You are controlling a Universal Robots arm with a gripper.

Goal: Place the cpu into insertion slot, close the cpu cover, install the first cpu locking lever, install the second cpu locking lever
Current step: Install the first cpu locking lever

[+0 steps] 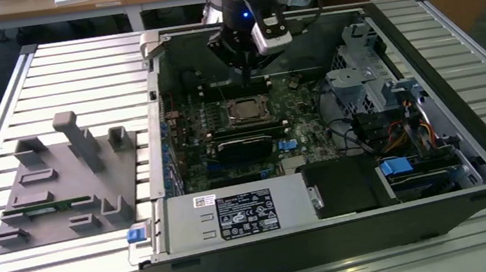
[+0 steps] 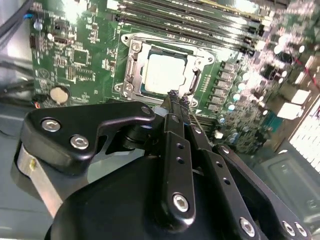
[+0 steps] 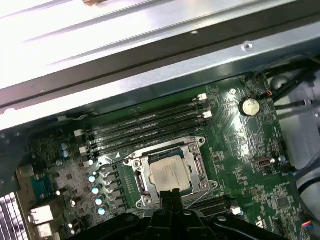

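The cpu (image 2: 165,70) (image 3: 170,172) (image 1: 243,110), a pale silver square chip, lies flat in the insertion slot (image 3: 141,181) on the green board. The cpu cover (image 2: 131,62) (image 3: 196,150), a silver metal frame, lies down around the chip. A thin wire lever (image 3: 114,159) stands out beside the frame. My gripper (image 2: 175,95) (image 3: 172,192) (image 1: 245,74) hangs just above the socket's edge. Its black fingers (image 2: 172,130) are pressed together and nothing shows between them.
Long memory sticks (image 3: 145,127) run beside the socket. A coin battery (image 3: 249,105) (image 2: 58,93) sits on the board. The open computer case holds a power supply (image 1: 234,213) and a drive cage (image 1: 367,86). A grey fixture (image 1: 63,186) lies at the exterior view's left.
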